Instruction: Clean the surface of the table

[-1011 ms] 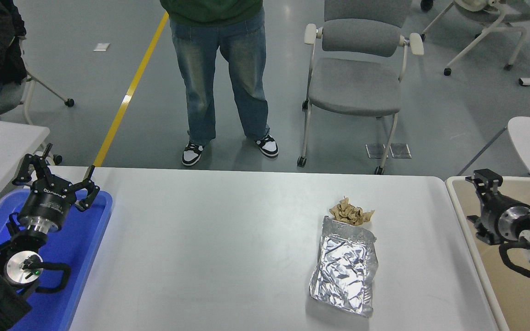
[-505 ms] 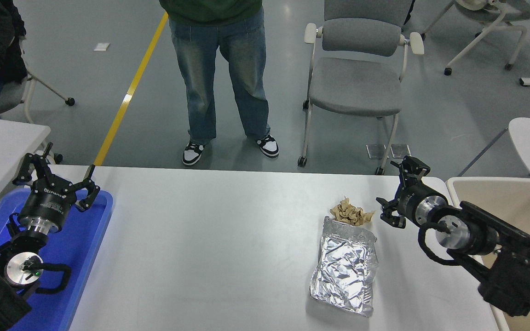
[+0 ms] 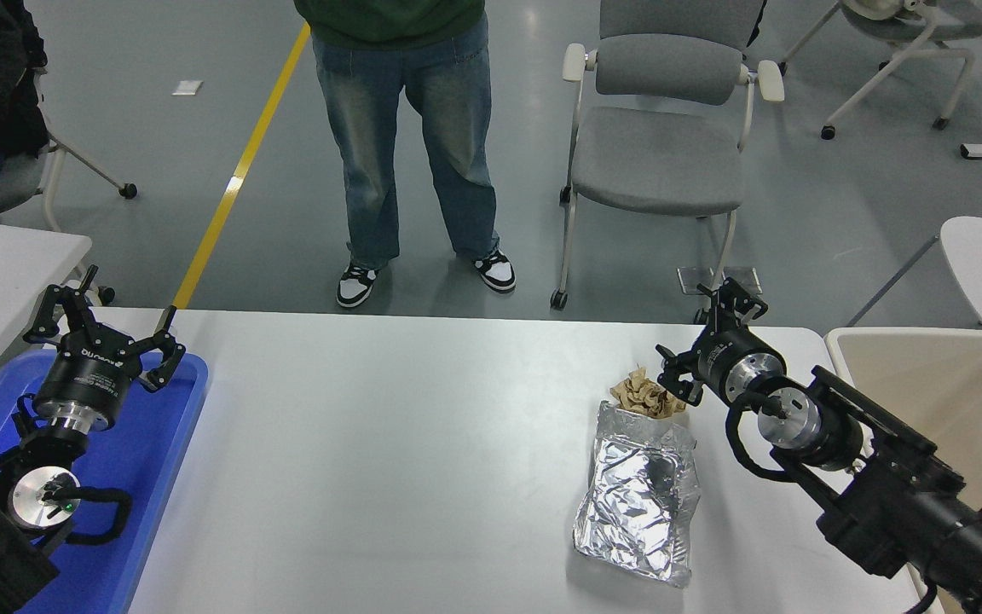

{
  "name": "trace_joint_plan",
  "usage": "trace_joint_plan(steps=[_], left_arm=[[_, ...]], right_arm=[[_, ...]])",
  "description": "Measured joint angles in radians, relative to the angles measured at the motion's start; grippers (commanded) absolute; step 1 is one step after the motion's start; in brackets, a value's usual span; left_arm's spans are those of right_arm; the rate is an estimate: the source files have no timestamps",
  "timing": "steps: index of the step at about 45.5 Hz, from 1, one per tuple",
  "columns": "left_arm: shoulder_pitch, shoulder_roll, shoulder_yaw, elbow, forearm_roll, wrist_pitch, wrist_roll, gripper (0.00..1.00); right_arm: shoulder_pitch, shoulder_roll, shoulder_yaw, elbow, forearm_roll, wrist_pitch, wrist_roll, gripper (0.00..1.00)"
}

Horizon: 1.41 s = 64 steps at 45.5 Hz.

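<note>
Table surface (image 3: pixel 389 443): plain white, smooth, spans the middle w/ rounded far corners. Left gripper (image 3: pixel 103 328) parked over blue tray (image 3: pixel 163 443), fingers apart. Wide bare stretch, then foil bag (image 3: pixel 638 503) & crumpled brown paper (image 3: pixel 640 394); right gripper (image 3: pixel 704 337) just beside paper, fingers apart.

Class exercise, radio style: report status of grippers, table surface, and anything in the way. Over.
Right gripper open beside crumpled brown paper. Left gripper open, parked over blue tray. Table surface holds the paper and a foil bag. Nothing blocking.
</note>
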Motion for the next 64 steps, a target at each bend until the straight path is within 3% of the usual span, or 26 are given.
trace_joint_plan(steps=[17,43,52,64], left_arm=[[0.000,0.000,0.000,0.000,0.000,0.000,0.000,1.00],[0.000,0.000,0.000,0.000,0.000,0.000,0.000,1.00],[0.000,0.000,0.000,0.000,0.000,0.000,0.000,1.00],[0.000,0.000,0.000,0.000,0.000,0.000,0.000,1.00]], right_arm=[[0.103,-0.184,-0.359,0.067,-0.165,0.013,0.004,1.00],[0.247,-0.477,-0.849,0.357,-0.743,0.015,0.003,0.99],[0.290,-0.527,-0.996,0.411,-0.903,0.015,-0.001,0.99],[0.319,-0.538,-1.133,0.450,-0.984,0.023,-0.009,0.99]])
